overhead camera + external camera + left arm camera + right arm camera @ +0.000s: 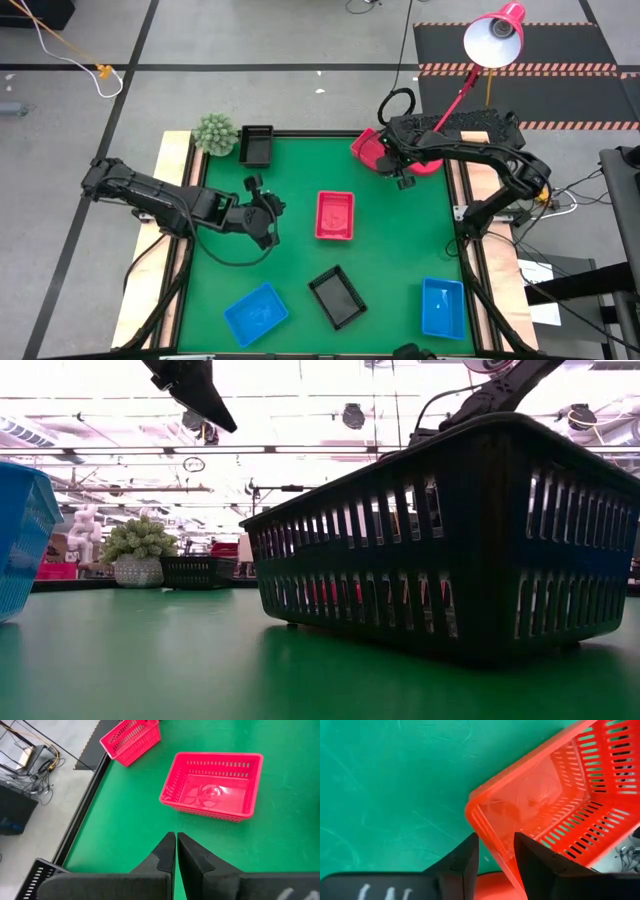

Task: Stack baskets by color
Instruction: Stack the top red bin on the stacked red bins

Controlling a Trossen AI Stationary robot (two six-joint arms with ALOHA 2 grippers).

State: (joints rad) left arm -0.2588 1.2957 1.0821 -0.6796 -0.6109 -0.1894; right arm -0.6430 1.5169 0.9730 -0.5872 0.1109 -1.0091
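Six baskets show in the high view. One red basket (335, 215) sits flat at mid-table, and another red basket (367, 150) lies askew at the far right beside the lamp's base. A black basket (256, 145) is at the far left, another black basket (337, 297) near the front, and two blue baskets (256, 313) (442, 307) sit along the near edge. My right gripper (496, 836) is open over the far red basket (555, 795), one finger outside its wall and one inside. My left gripper (176, 840) hangs shut and empty left of the middle red basket (212, 785). My right gripper straddles the far red basket's wall near a corner (492, 827), coming from above and slanting down, one finger (465, 860) on the table side and the other finger (535, 865) inside the basket. I cannot tell whether either finger touches the wall.
A fuzzy green plant (214, 133) stands at the far left corner. A red desk lamp (495, 38) leans over the far right, its round base (432, 160) under my right arm. Bare green mat lies between the baskets.
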